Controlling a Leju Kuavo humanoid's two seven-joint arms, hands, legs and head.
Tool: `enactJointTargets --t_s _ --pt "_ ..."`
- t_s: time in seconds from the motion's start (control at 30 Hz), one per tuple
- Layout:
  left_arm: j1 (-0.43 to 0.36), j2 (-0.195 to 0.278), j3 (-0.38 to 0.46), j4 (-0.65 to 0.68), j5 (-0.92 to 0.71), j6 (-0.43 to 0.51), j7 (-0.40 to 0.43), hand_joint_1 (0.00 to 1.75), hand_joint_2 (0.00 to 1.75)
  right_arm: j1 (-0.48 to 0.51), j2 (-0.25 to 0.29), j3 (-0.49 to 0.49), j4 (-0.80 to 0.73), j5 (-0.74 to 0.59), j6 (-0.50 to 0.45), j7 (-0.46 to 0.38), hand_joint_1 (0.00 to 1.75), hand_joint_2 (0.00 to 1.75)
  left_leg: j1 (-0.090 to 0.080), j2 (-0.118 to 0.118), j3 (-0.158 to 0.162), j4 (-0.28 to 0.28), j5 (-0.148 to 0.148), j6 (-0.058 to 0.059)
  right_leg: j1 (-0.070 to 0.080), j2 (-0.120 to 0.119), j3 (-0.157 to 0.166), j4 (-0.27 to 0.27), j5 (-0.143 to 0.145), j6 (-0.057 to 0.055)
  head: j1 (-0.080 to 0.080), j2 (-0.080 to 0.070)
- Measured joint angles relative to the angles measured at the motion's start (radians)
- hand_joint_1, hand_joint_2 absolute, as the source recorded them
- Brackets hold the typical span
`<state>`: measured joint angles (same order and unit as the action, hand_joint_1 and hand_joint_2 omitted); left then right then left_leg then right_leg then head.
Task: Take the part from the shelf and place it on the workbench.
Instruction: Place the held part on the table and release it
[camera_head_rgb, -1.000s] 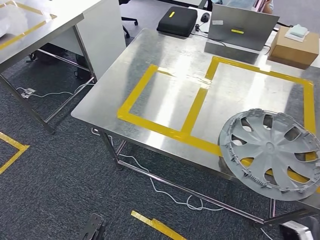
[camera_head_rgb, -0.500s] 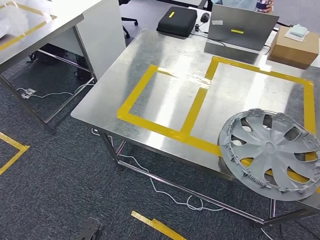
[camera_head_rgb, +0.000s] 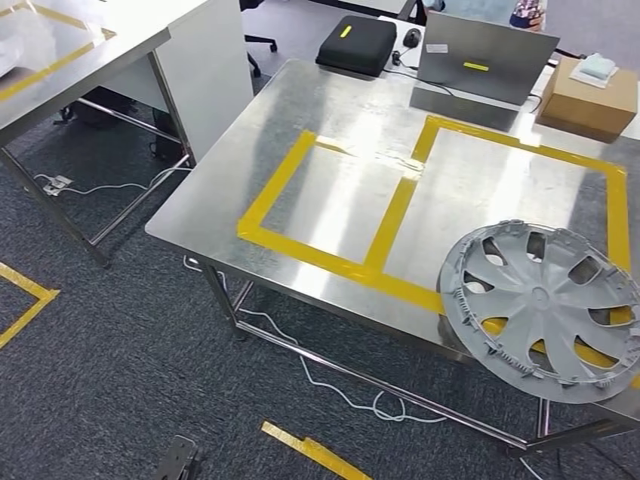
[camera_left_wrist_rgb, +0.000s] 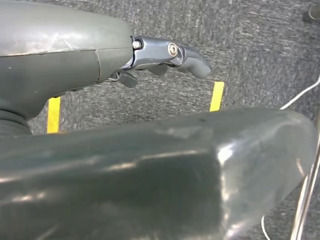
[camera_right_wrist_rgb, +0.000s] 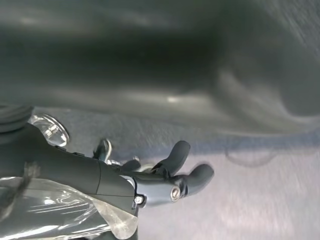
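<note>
The part, a grey plastic wheel cover (camera_head_rgb: 542, 310), lies flat at the front right of the steel workbench (camera_head_rgb: 340, 110). It rests across the yellow tape line, and its near rim reaches past the table's front edge. Nothing touches it. My left hand (camera_left_wrist_rgb: 158, 55) hangs over the dark carpet with its fingers stretched out and nothing in them. My right hand (camera_right_wrist_rgb: 166, 177) hangs low as well, fingers apart and holding nothing. A dark blurred surface passes close by it.
At the back of the workbench stand a grey laptop (camera_head_rgb: 483, 62), a black case (camera_head_rgb: 356, 43) and a cardboard box (camera_head_rgb: 592, 95). A second steel table (camera_head_rgb: 68, 55) stands at the left. White cables (camera_head_rgb: 340, 390) and yellow tape strips (camera_head_rgb: 309, 448) lie on the carpet.
The silver part of my right arm at the lower right edge has dropped out of the head view. The dark part at the bottom left has sunk lower. The wheel cover has not moved.
</note>
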<state>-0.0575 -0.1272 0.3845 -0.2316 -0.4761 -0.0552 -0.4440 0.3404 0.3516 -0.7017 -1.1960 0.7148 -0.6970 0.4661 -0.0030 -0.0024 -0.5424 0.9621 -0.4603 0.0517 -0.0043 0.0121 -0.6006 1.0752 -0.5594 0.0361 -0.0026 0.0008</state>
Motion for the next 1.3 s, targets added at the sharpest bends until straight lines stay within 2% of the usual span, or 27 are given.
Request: enactJointTargets --t_s 0.07,0.1,0.13,0.17,0.23,0.27,0.3,0.4,0.43,0.47,0.57,0.6,0.63,0.67,0.77,0.8,0.9,0.93,0.97,1.0,1.07,1.1,1.13,1.17,1.23,1.27,1.3 --pt "0.004 0.002 -0.002 0.000 0.028 0.000 0.000 0.00 0.00 -0.063 0.001 -0.050 0.163 -0.029 0.000 -0.163 0.00 0.00 0.000 0.006 -0.006 -0.001 0.004 -0.001 -0.007 -0.002 -0.054 0.131 -0.067 0.008 0.002 0.000" --pt "0.005 0.003 -0.005 0.000 0.041 0.002 0.000 0.00 0.00 -0.095 0.001 -0.083 0.253 -0.041 0.001 -0.244 0.00 0.00 0.000 0.008 -0.009 -0.001 0.005 -0.003 -0.011 -0.004 -0.066 0.169 -0.079 0.012 0.002 0.000" --pt "0.006 0.004 -0.007 0.000 0.049 0.003 0.000 0.00 0.00 -0.122 0.000 -0.115 0.339 -0.051 0.006 -0.308 0.00 0.00 0.001 0.008 -0.011 0.000 0.007 -0.006 -0.015 -0.005 -0.059 0.169 -0.073 0.015 0.002 0.000" --pt "0.007 0.004 -0.008 0.000 0.052 0.005 -0.001 0.00 0.00 -0.141 -0.001 -0.138 0.408 -0.058 0.016 -0.345 0.00 0.00 0.003 0.007 -0.013 0.001 0.008 -0.010 -0.020 -0.006 -0.030 0.128 -0.050 0.019 0.003 0.000" --pt "0.007 0.008 -0.009 0.000 0.056 0.009 -0.003 0.00 0.00 -0.175 -0.004 -0.164 0.535 -0.063 0.063 -0.393 0.00 0.00 0.005 0.003 -0.019 0.012 0.008 -0.025 -0.027 -0.006 0.055 -0.012 0.001 0.026 0.004 0.000" --pt "0.007 0.010 -0.009 0.000 0.057 0.010 -0.004 0.00 0.00 -0.190 -0.005 -0.168 0.586 -0.062 0.093 -0.411 0.00 0.00 0.005 0.002 -0.023 0.021 0.007 -0.034 -0.028 -0.004 0.085 -0.063 0.015 0.023 0.002 0.000" --pt "0.006 0.013 -0.008 0.000 0.058 0.011 -0.004 0.00 0.00 -0.205 -0.006 -0.169 0.633 -0.059 0.123 -0.430 0.00 0.00 0.005 0.001 -0.027 0.028 0.007 -0.042 -0.027 -0.001 0.100 -0.090 0.019 0.019 0.000 0.000" --pt "0.004 0.016 -0.008 0.000 0.065 0.012 -0.007 0.00 0.00 -0.234 -0.012 -0.176 0.729 -0.055 0.194 -0.488 0.00 0.00 0.011 -0.001 -0.034 0.037 0.010 -0.061 -0.020 -0.001 0.093 -0.086 0.024 -0.008 -0.004 0.000" --pt "0.005 0.017 -0.007 0.000 0.069 0.013 -0.009 0.00 0.00 -0.241 -0.013 -0.179 0.752 -0.054 0.216 -0.508 0.00 0.00 0.013 -0.001 -0.040 0.049 -0.003 -0.065 -0.019 -0.003 0.090 -0.085 0.028 -0.017 -0.005 0.000" --pt "0.006 0.017 -0.006 0.000 0.072 0.013 -0.012 0.00 0.00 -0.247 -0.015 -0.182 0.768 -0.052 0.236 -0.531 0.00 0.00 0.014 -0.001 -0.053 0.081 -0.032 -0.069 -0.019 -0.005 0.085 -0.085 0.034 -0.027 -0.008 0.000" --pt "0.010 0.017 0.002 0.000 0.084 0.015 -0.024 0.00 0.00 -0.256 -0.019 -0.190 0.799 -0.047 0.275 -0.586 0.00 0.00 0.014 0.000 -0.117 0.268 -0.152 -0.073 -0.011 -0.014 0.069 -0.085 0.046 -0.046 -0.013 0.000" --pt "0.014 0.016 0.005 0.000 0.089 0.016 -0.027 0.00 0.00 -0.257 -0.019 -0.192 0.804 -0.044 0.286 -0.598 0.00 0.00 0.014 0.000 -0.126 0.313 -0.171 -0.072 -0.007 -0.016 0.064 -0.084 0.050 -0.048 -0.013 0.000" --pt "0.018 0.017 0.009 0.000 0.094 0.017 -0.031 0.00 0.00 -0.258 -0.020 -0.194 0.809 -0.040 0.297 -0.608 0.00 0.00 0.014 0.000 -0.119 0.324 -0.171 -0.069 -0.004 -0.017 0.060 -0.084 0.053 -0.049 -0.013 0.000" --pt "0.023 0.017 0.014 0.000 0.098 0.018 -0.035 0.00 0.00 -0.259 -0.021 -0.196 0.812 -0.036 0.307 -0.615 0.00 0.00 0.013 0.000 -0.093 0.293 -0.154 -0.064 -0.001 -0.017 0.056 -0.084 0.057 -0.049 -0.013 0.000" --pt "0.030 0.020 0.027 0.000 0.107 0.020 -0.044 0.00 0.00 -0.264 -0.021 -0.198 0.820 -0.026 0.324 -0.626 0.00 0.00 0.004 0.000 0.032 0.085 -0.082 -0.043 0.006 -0.016 0.048 -0.083 0.066 -0.044 -0.013 0.000" --pt "0.031 0.021 0.029 0.000 0.107 0.020 -0.045 0.00 0.00 -0.266 -0.022 -0.199 0.822 -0.024 0.326 -0.627 0.00 0.00 0.001 0.000 0.054 0.041 -0.073 -0.038 0.007 -0.017 0.045 -0.081 0.069 -0.040 -0.012 0.000" --pt "0.037 0.021 0.035 0.000 0.108 0.020 -0.046 0.00 0.00 -0.269 -0.023 -0.199 0.827 -0.024 0.328 -0.628 0.00 0.00 -0.002 0.000 0.057 0.014 -0.061 -0.030 0.005 -0.018 0.036 -0.079 0.078 -0.022 -0.012 0.000" --pt "0.038 0.020 0.036 0.000 0.108 0.020 -0.046 0.00 0.00 -0.269 -0.024 -0.200 0.828 -0.024 0.328 -0.628 0.00 0.00 -0.001 0.002 0.054 0.010 -0.054 -0.025 0.004 -0.017 0.030 -0.073 0.070 -0.016 -0.012 0.000" --pt "0.038 0.021 0.038 0.000 0.108 0.020 -0.046 0.00 0.00 -0.269 -0.024 -0.200 0.829 -0.024 0.329 -0.628 0.00 0.00 0.000 0.003 0.050 0.005 -0.045 -0.019 0.003 -0.016 0.018 -0.050 0.047 -0.012 -0.010 0.000" --pt "0.037 0.021 0.040 0.000 0.108 0.021 -0.047 0.00 0.00 -0.269 -0.025 -0.201 0.830 -0.023 0.330 -0.628 0.00 0.00 0.001 0.005 0.043 0.002 -0.037 -0.014 0.002 -0.015 -0.001 -0.007 0.011 -0.009 -0.009 0.000" --pt "0.037 0.021 0.045 0.000 0.111 0.022 -0.049 0.00 0.00 -0.270 -0.026 -0.205 0.832 -0.020 0.339 -0.630 0.00 0.00 -0.001 0.011 0.025 0.003 -0.026 -0.008 0.001 -0.014 -0.047 0.122 -0.073 -0.002 -0.006 0.000" --pt "0.038 0.021 0.048 0.000 0.114 0.022 -0.051 0.00 0.00 -0.270 -0.027 -0.207 0.832 -0.018 0.345 -0.632 0.00 0.00 -0.003 0.016 0.017 0.004 -0.021 -0.008 0.001 -0.014 -0.061 0.176 -0.096 0.001 -0.006 0.000" --pt "0.039 0.021 0.051 0.000 0.117 0.022 -0.053 0.00 0.00 -0.270 -0.027 -0.210 0.832 -0.015 0.352 -0.635 0.00 0.00 -0.003 0.022 0.009 0.005 -0.016 -0.008 0.001 -0.014 -0.060 0.198 -0.099 0.003 -0.006 0.000" --pt "0.040 0.021 0.054 0.000 0.120 0.022 -0.054 0.00 0.00 -0.270 -0.028 -0.213 0.832 -0.012 0.360 -0.637 0.00 0.00 -0.003 0.027 0.002 0.006 -0.012 -0.009 0.001 -0.016 -0.038 0.179 -0.083 0.005 -0.006 0.000" --pt "0.042 0.021 0.062 0.000 0.125 0.023 -0.057 0.00 0.00 -0.271 -0.029 -0.217 0.832 -0.003 0.376 -0.638 0.00 0.00 -0.003 0.040 -0.008 0.014 -0.008 -0.014 -0.002 -0.035 0.054 0.041 -0.031 0.009 -0.006 0.000" --pt "0.043 0.021 0.067 0.000 0.127 0.024 -0.057 0.00 0.00 -0.273 -0.029 -0.220 0.831 0.003 0.383 -0.638 0.00 0.00 -0.004 0.046 -0.013 0.020 -0.007 -0.017 -0.001 -0.051 0.101 -0.032 -0.012 0.007 -0.005 0.000" --pt "0.044 0.021 0.072 0.001 0.129 0.024 -0.058 0.00 0.00 -0.275 -0.029 -0.222 0.831 0.008 0.390 -0.638 0.00 0.00 -0.006 0.053 -0.016 0.025 -0.005 -0.021 0.001 -0.062 0.131 -0.082 -0.001 0.003 -0.006 0.000"
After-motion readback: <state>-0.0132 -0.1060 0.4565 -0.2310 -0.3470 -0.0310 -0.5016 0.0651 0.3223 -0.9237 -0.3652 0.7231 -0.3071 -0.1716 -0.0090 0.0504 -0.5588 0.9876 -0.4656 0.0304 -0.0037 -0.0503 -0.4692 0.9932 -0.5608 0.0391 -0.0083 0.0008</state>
